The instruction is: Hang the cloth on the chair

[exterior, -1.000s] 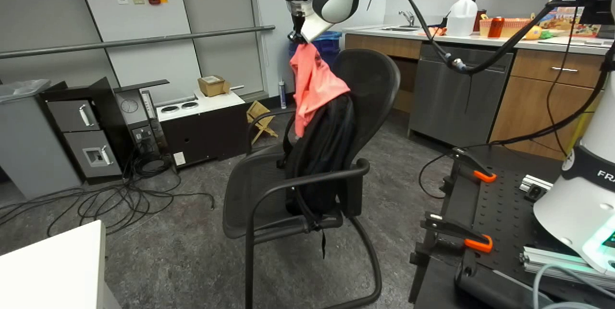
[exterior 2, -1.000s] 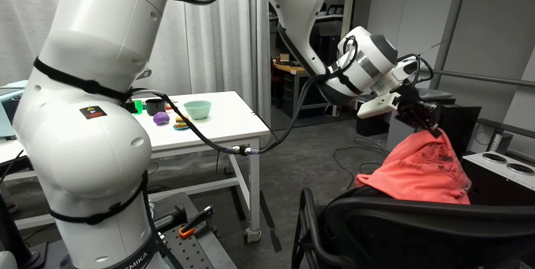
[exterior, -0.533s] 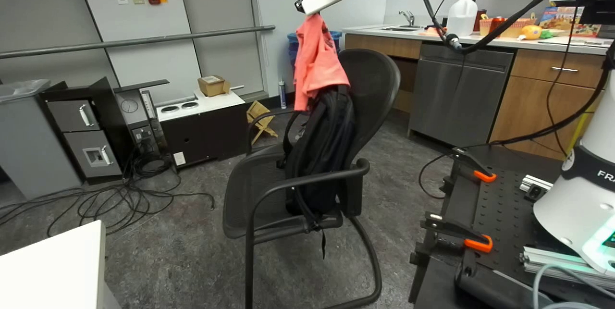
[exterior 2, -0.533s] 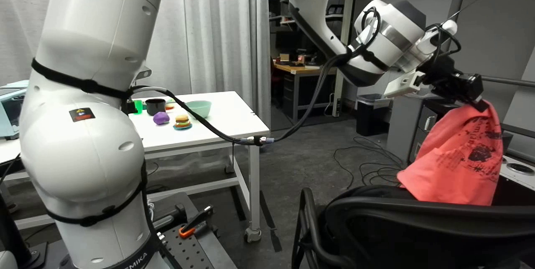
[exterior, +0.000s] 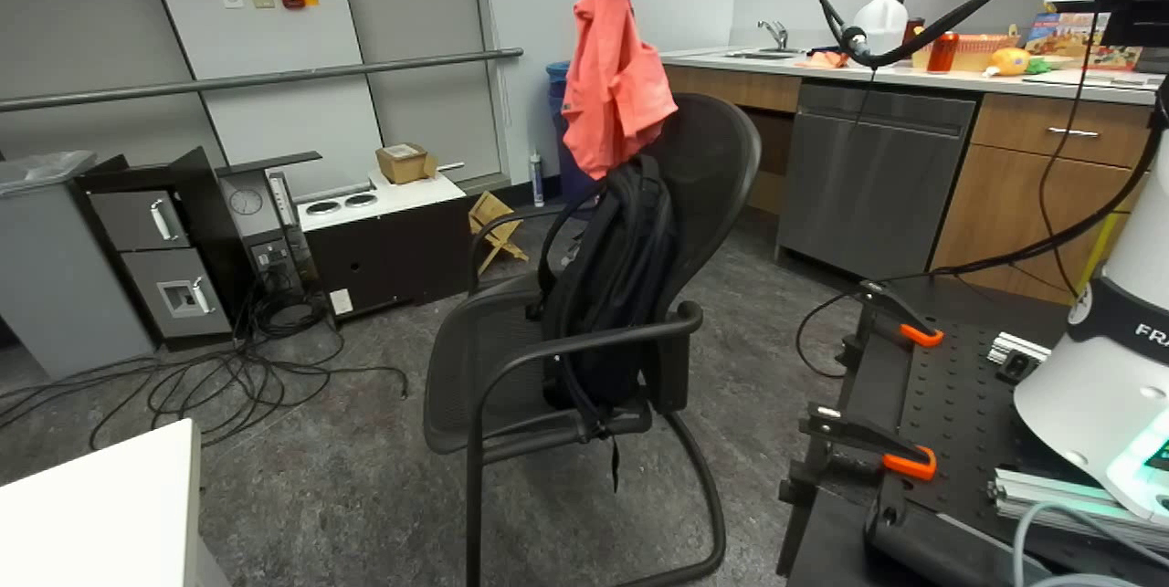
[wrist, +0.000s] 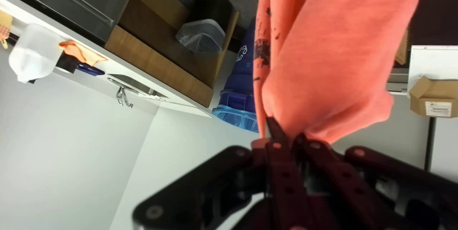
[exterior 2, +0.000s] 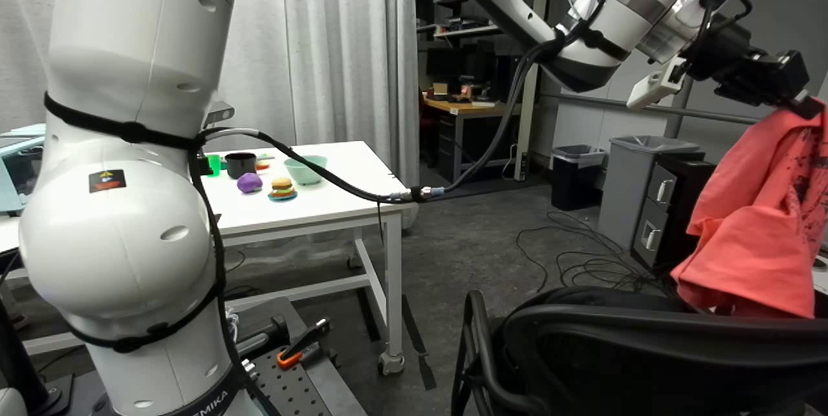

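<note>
The coral-red cloth [exterior: 612, 80] hangs bunched from my gripper, with dark print on one side; it also shows in the wrist view [wrist: 340, 51]. My gripper [wrist: 288, 135] is shut on its top end; in an exterior view the gripper [exterior 2: 801, 107] is at the far right. The black mesh chair [exterior: 721, 149] stands below, with a black backpack [exterior: 612, 286] leaning on its backrest. The cloth's lower end is at the top of the backpack and in front of the backrest's upper part. I cannot tell whether it touches them. The cloth's right part is cut off in an exterior view [exterior 2: 757, 235].
A white table [exterior 2: 349, 189] with a bowl and toy food stands beside the arm. A counter [exterior: 703, 65] with a sink is behind the chair. A low toy stove [exterior: 393, 240] and loose cables [exterior: 247, 377] are on the floor.
My gripper has risen and moved away from the robot's base with the cloth. The cloth, which lay draped over the backpack, now hangs higher and straighter. The chair and backpack stay put.
</note>
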Action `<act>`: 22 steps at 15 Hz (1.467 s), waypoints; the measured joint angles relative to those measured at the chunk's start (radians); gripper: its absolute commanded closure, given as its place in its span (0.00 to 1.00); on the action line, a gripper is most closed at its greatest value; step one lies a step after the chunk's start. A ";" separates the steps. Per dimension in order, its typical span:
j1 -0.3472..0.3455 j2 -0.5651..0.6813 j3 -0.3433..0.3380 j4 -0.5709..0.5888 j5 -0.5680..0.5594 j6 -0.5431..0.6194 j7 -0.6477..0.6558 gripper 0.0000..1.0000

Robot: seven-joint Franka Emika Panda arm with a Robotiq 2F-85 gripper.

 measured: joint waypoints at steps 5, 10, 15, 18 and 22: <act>-0.040 -0.048 0.047 0.040 -0.002 -0.090 -0.011 0.98; -0.072 -0.097 0.070 0.035 -0.021 -0.192 -0.028 0.98; -0.126 -0.136 0.079 -0.047 -0.021 -0.297 -0.089 0.98; -0.157 -0.168 0.086 -0.115 -0.021 -0.346 -0.143 0.98; -0.182 -0.206 0.088 -0.209 -0.019 -0.407 -0.220 0.62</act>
